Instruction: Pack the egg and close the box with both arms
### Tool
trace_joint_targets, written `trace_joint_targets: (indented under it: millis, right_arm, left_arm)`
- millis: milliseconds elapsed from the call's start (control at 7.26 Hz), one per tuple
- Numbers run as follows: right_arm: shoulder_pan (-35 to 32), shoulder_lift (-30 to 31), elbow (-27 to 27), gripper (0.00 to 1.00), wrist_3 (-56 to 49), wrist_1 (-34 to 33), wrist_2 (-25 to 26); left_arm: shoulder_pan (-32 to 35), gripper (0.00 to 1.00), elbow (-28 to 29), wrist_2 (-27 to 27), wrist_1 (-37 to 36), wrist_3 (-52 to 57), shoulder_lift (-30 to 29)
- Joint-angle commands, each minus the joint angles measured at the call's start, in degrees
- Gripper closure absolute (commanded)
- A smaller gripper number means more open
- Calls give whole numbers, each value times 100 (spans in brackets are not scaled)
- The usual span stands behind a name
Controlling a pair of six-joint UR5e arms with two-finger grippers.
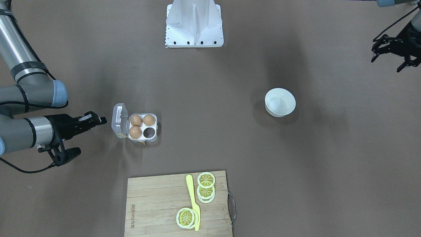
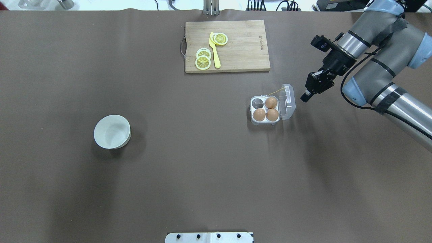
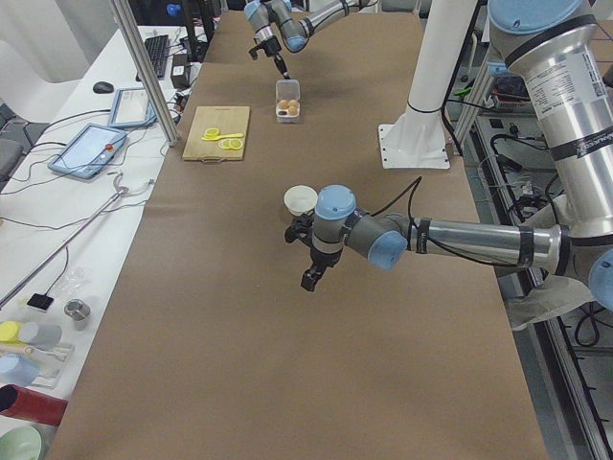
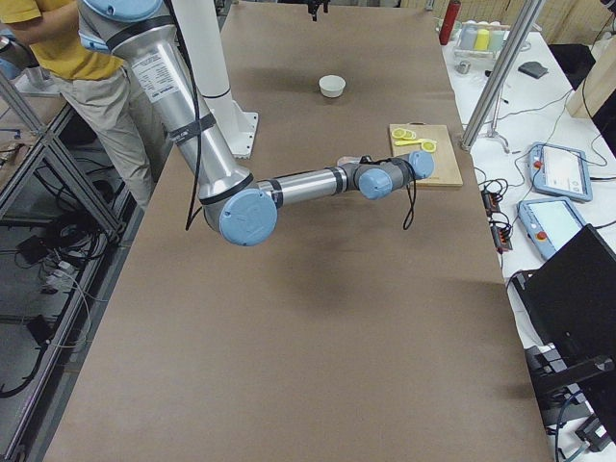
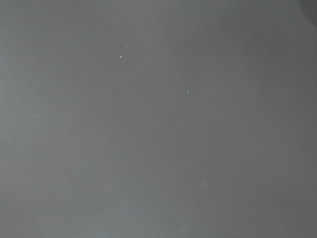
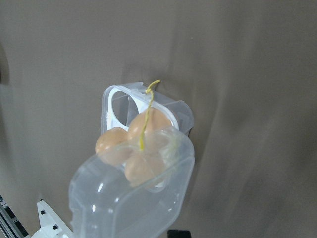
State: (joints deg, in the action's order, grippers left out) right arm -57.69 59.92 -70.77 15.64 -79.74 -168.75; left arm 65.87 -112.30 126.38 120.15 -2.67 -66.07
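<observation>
- Your right gripper (image 2: pixel 304 97) has its jaws drawn together, as far as the overhead view lets you judge, and it carries nothing.
- Its tip points at the lid (image 2: pixel 288 101) from the outer side. It sits just beside the lid, with a thin strip of table showing between them.
- The lid is open and stands up from the edge of the box (image 2: pixel 253 119) that faces this gripper. In the right wrist view it fills the foreground, and you see the eggs through the clear plastic.
- The box sits on the brown table (image 2: pixel 202 162), on the robot's right half.
- Three eggs (image 2: pixel 266 114) sit in the box: two in the row nearer the robot and one in the far row beside the lid. The fourth cup (image 2: pixel 257 102) shows dark.
- A yellow string (image 2: pixel 276 91) runs from the far end of the lid out onto the table.
- Your left gripper (image 1: pixel 388 56) has its claws spread and holds nothing. It hangs well apart from the box, and its wrist camera shows only bare table.
- The bowl (image 2: pixel 112 131) stands on the robot's left half, between the left gripper and the box.
- The board (image 2: pixel 243 47) lies at the far edge, carrying lemon slices (image 2: pixel 203 59) and a yellow knife (image 2: pixel 214 50).
- The white stand (image 1: pixel 194 26) is at the robot's edge.
</observation>
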Motion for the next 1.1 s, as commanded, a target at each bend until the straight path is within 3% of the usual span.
trace_joint_targets:
  millis: [0,276,413,551,689,964]
  right_arm:
    - [152,-112,64,92,0,-7,-96]
    - [258,-165,64,92,0,-7,-167]
    - [259,-165,64,92,0,-7,-167]
    - [259,-165,64,91,0,-7,-167]
    - [267,-165,64,91,9,-7,-167]
    - [285,-261,73,91,61,-24,-176]
  left_arm:
    - [5,3,173,1,404,-128,164]
    - [13,2,251,10,701,-756,331]
    - [48,2,931,27,1599,-779,358]
    - [66,2,1747,532,2444,-770,306]
    - [231,2,2086,920,2748,-744,288]
    - [523,2,2211,1229,2768,-726,323]
